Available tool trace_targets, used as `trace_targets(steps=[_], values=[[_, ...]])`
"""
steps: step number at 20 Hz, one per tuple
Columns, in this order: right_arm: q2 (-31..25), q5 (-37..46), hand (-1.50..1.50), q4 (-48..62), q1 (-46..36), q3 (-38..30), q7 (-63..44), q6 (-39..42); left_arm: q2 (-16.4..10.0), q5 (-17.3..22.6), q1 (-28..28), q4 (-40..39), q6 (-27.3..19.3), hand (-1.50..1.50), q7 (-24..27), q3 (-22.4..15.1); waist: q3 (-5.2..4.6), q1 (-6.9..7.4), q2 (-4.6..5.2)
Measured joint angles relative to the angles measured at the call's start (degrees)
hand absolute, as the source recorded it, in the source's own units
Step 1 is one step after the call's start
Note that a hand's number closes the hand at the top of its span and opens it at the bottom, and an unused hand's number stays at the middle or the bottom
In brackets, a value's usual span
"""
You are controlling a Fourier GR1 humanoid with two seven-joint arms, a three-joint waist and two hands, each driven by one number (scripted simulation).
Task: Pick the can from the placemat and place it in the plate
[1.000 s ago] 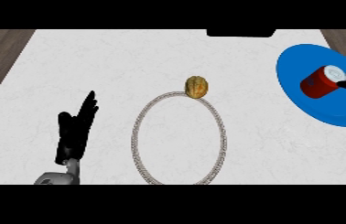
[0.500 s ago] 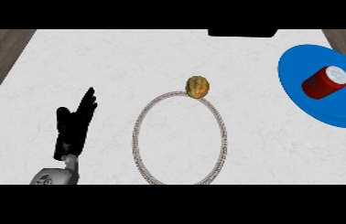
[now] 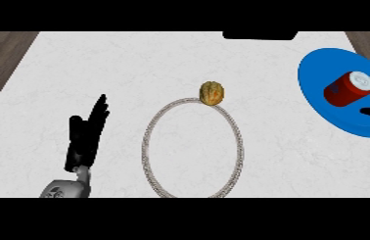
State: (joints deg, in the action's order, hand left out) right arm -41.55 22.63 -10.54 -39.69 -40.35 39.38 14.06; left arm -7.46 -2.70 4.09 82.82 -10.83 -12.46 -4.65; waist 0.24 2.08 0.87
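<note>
Head view: can on placemat, long axis apparently toward upper right

Red can, blue placemat, grey-rimmed plate, white marbled counter.

Left hand: open, fingers straight
Plate: just right of the fingers
Can: lying on the placemat, well right of the fingers
</note>
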Motion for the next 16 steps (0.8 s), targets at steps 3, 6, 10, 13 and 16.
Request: trace_targets(steps=[3, 6, 10, 13, 16], values=[[0.7, 0.4, -1.5, 0.2, 0.4, 0.5, -0.4, -2.9, 0.1, 0.0, -0.5, 0.1, 0.4, 0.0, 0.2, 0.0, 0.0, 0.17, 0.05], [0.2, 0.5, -1.5, 0.5, 0.8, 0.7, -0.7, -4.1, 0.0, 0.3, -0.2, -0.8, 0.8, 0.0, 1.0, 0.6, 0.02, 0.21, 0.11], [0.1, 0.4, -1.5, 0.7, 1.2, 0.9, -0.9, -5.7, 0.1, 0.0, -0.4, 0.4, 0.6, 0.0, 0.1, 0.4, 0.03, 0.29, 0.09], [-0.8, 0.6, -1.5, 0.8, 1.4, 1.2, -1.4, -6.4, -0.1, -0.2, -0.3, 0.9, 0.8, 0.0, -0.7, 0.4, 0.06, 0.35, 0.12], [-2.0, 0.5, -1.5, 1.0, 2.4, 1.3, -1.4, -6.1, -0.2, 0.0, 0.1, 0.4, 1.1, 0.0, -0.4, 0.9, 0.04, 0.15, 0.09]])
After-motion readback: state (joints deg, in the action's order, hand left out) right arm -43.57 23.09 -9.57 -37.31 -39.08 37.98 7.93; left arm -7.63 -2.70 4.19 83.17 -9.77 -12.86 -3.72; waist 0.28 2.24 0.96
